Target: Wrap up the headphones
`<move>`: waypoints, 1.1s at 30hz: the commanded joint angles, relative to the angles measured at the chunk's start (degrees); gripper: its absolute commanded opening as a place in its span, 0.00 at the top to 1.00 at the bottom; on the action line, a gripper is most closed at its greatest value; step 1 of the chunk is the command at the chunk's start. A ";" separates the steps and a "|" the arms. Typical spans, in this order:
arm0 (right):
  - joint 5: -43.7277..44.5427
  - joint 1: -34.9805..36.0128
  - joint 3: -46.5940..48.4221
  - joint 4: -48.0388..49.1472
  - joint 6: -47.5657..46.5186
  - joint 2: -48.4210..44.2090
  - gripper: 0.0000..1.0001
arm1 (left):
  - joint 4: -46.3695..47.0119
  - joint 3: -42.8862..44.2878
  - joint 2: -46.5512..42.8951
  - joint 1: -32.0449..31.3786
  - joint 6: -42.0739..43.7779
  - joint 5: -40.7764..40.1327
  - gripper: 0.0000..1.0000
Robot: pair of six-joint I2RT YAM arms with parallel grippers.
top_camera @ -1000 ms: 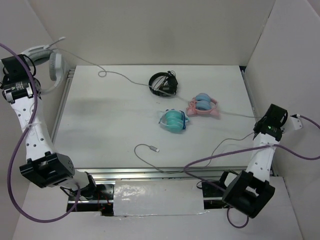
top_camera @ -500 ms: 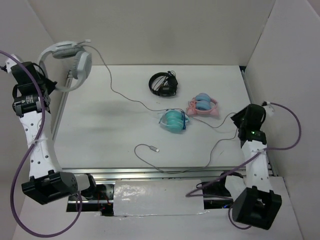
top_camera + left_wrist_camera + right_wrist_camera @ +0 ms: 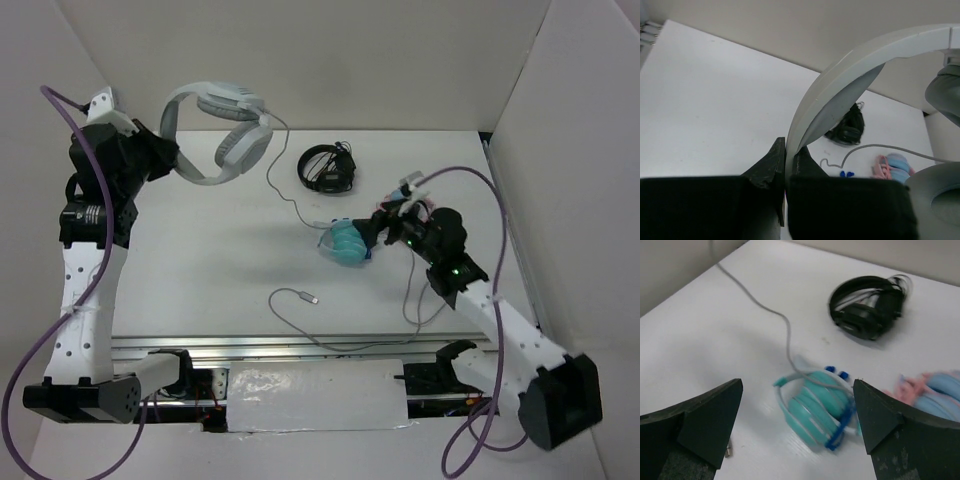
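Observation:
The headphones (image 3: 228, 128), white and light grey with grey ear pads, hang in the air above the table's back left corner. My left gripper (image 3: 172, 158) is shut on the middle of the wide headband (image 3: 840, 75), its jaws (image 3: 788, 155) pinching the band's edge. The thin grey cable (image 3: 283, 190) drops from the headphones, crosses the teal headphones (image 3: 347, 242) and loops along the front to its plug (image 3: 312, 298). My right gripper (image 3: 385, 227) hovers wide open above the teal headphones (image 3: 815, 407), with the cable (image 3: 785, 330) just ahead and nothing between the fingers.
Small black headphones (image 3: 327, 168) lie at the back centre. Pink-and-blue headphones (image 3: 405, 207) sit right of the teal pair, partly under my right wrist. Both show in the right wrist view as black headphones (image 3: 867, 310) and pink headphones (image 3: 935, 395). White walls enclose the table.
The left arm swung the headphones right, over the table's back. The right gripper opened, let the cable go, and moved left from the table's right edge to above the teal headphones.

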 commanded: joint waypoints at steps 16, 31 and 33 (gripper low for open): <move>-1.48 14.02 41.15 2.83 -13.93 51.04 0.00 | -1.58 35.88 8.69 -5.60 -0.99 0.00 1.00; 6.25 24.03 21.77 -4.03 -1.55 39.22 0.93 | -2.28 36.91 16.43 -4.90 -7.04 -14.14 1.00; 12.92 26.84 17.37 -5.51 1.00 32.97 0.97 | -3.08 33.30 18.28 -4.90 -10.10 -18.28 1.00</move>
